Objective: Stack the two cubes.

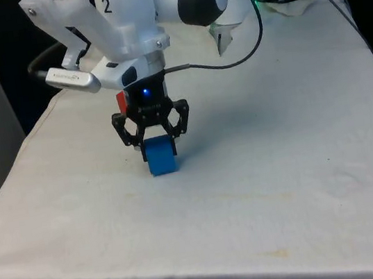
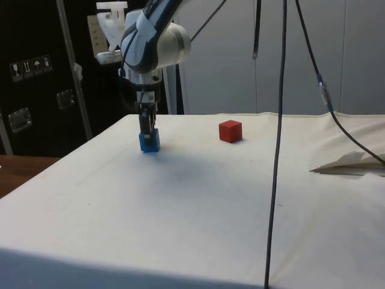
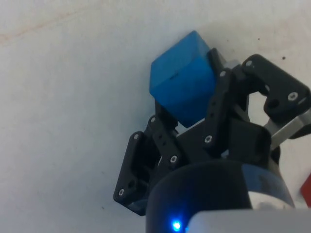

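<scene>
Two cubes are on the white-clothed desk [image 1: 282, 167]: a blue cube [image 1: 161, 155] and a red cube [image 2: 230, 130]. The pincer [image 1: 155, 138] points straight down over the blue cube, and its black fingers [image 3: 163, 131] are closed on the cube's two opposite sides, so it is gripping the blue cube. In the wrist view the blue cube [image 3: 182, 90] sits between the two fingers, with one finger pressed to each of its side faces and its far end sticking out past the fingertips. In the front view the cube's lower edge looks to be at the cloth, with a soft shadow just beside it; whether it rests on the desk or is raised a hair off it cannot be told. In the side view the pincer [image 2: 147, 132] and the blue cube [image 2: 149, 141] are at the far-left part of the desk, and the red cube stands well apart from the pincer, farther along the desk and untouched, flat on the cloth. In the front view a sliver of the red cube [image 1: 120, 102] peeks out from behind the pincer's wrist. A black cable [image 1: 231, 59] hangs from the arm and trails over the cloth behind the pincer.
</scene>
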Robot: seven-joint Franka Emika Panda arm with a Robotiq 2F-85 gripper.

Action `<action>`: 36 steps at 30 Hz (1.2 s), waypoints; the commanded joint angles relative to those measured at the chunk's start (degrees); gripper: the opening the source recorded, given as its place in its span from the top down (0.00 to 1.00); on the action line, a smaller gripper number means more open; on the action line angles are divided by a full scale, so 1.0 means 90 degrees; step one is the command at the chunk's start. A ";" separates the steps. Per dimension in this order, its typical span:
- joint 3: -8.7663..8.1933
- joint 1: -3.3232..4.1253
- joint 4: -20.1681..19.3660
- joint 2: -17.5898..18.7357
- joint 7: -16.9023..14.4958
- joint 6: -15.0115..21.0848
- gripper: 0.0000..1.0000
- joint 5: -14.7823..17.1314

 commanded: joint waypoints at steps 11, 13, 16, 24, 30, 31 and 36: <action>-0.0025 0.0019 -0.0242 -0.0433 -0.0013 -0.0057 1.00 -0.0019; -0.0025 0.0019 -0.0248 -0.0446 -0.0006 -0.0064 1.00 -0.0019; -0.0032 0.0032 -0.0274 -0.0522 0.0000 -0.0076 1.00 -0.0032; -0.0070 0.0051 -0.0299 -0.0707 0.0013 -0.0159 1.00 -0.0045; -0.0108 0.0070 -0.0312 -0.0891 0.0013 -0.0299 1.00 -0.0076; -0.0115 0.0070 -0.0318 -0.0917 0.0013 -0.0318 1.00 -0.0083; -0.0134 0.0083 -0.0357 -0.1063 0.0013 -0.0414 1.00 -0.0115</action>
